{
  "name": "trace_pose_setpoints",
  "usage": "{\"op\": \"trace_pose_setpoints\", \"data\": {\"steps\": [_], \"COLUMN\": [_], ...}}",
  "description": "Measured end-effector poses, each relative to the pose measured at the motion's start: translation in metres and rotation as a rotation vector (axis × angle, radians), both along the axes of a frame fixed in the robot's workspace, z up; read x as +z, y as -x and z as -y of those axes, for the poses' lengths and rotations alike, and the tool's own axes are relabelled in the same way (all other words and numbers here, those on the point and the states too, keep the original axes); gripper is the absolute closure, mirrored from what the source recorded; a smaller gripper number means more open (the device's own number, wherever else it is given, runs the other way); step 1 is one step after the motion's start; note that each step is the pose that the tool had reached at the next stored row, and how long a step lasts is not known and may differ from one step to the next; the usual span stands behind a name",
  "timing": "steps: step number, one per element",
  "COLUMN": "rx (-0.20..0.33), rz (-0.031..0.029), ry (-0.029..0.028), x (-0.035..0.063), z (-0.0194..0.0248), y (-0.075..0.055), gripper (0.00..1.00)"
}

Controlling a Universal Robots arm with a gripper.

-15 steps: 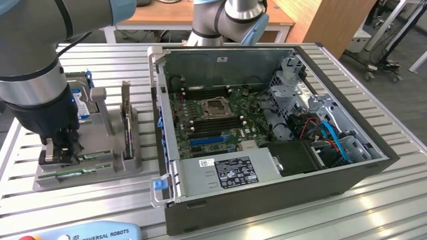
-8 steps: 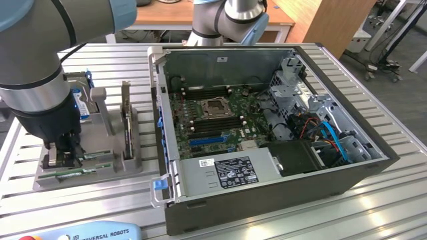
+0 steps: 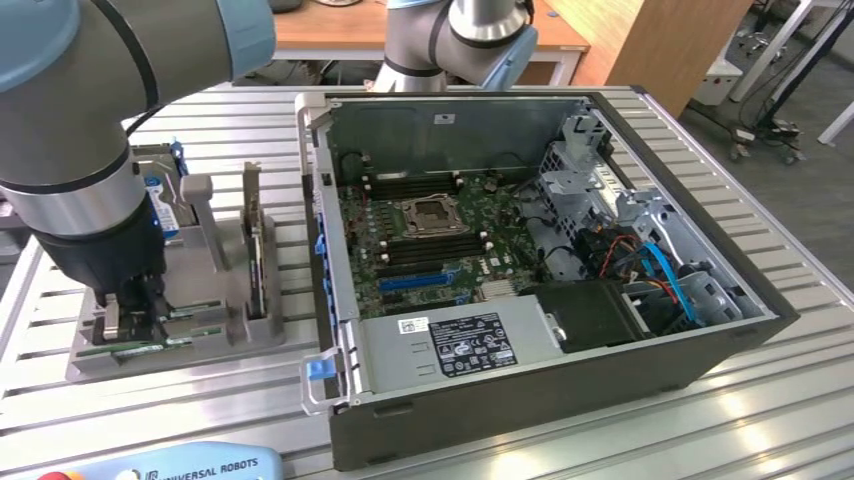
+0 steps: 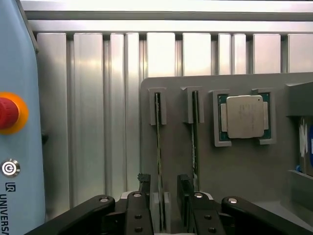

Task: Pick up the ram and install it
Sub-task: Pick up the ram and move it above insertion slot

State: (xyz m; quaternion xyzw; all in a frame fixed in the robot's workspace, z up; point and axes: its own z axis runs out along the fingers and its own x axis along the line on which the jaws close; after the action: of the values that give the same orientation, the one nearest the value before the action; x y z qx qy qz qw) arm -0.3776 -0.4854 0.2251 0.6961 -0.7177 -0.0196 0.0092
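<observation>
Ram (image 4: 158,127): on edge in its slot of the grey holder (image 4: 234,166), running between the jaws. Gripper (image 4: 164,182) is down over it, jaws apart, not clamped; contact unclear. The twin stick (image 4: 194,127) is just outside one jaw, with the processor chip (image 4: 244,116) beyond it. Pick-up looks unfinished, nothing lifted. Install not begun: the open computer case (image 3: 694,350) sits well apart from the jaws.

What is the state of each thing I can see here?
gripper: open, astride one ram
ram: on edge in a holder slot, between the jaws, not gripped
second ram: on edge in its slot, untouched
processor: flat in its holder pocket
computer case: open, inside exposed
</observation>
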Motion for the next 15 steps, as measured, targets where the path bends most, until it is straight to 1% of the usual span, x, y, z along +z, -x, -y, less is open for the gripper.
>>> {"op": "trace_pose_setpoints", "data": {"steps": [8,15], "rx": [0.000,0.000], "rz": [-0.0001,-0.0001], "ry": [0.0002,0.0002], "x": [-0.0105,-0.0178], "z": [0.0000,0.0000], "y": [0.000,0.000], "gripper": [0.64,0.64]}}
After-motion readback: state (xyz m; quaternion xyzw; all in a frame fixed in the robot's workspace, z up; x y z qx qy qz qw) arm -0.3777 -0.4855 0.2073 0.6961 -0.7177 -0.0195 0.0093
